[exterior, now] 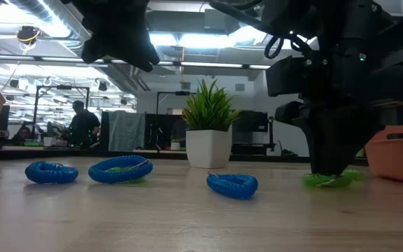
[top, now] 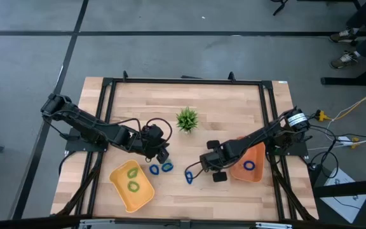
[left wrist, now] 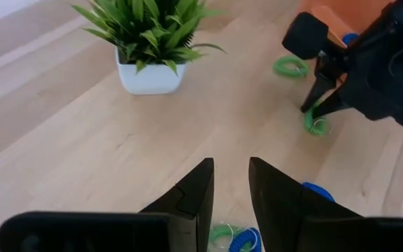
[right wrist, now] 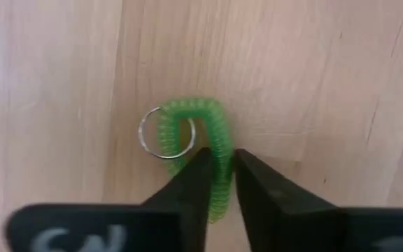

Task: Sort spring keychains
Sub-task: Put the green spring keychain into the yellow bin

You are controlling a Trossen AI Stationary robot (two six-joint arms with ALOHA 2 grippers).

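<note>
From above, we find the right gripper (top: 216, 170) low over the table (top: 234, 102) toward its near edge, just beside the orange tray (top: 257, 172), while the left gripper (top: 162, 152) hangs by the yellow tray (top: 143, 197) above two blue keychains (top: 161, 168), so the right arm is the nearer to its piece. At table level, the right gripper (exterior: 331, 164) stands down on a green keychain (exterior: 331, 179) lying flat. In the left wrist view, that arm's fingers (left wrist: 194, 192) stand a little apart on nothing; in the right wrist view, the right fingers (right wrist: 194, 178) have one side of the green keychain (right wrist: 212, 129) between them, nearly pinched, with the loop's long axis running straight ahead, so we judge a straight lift is called for.
</note>
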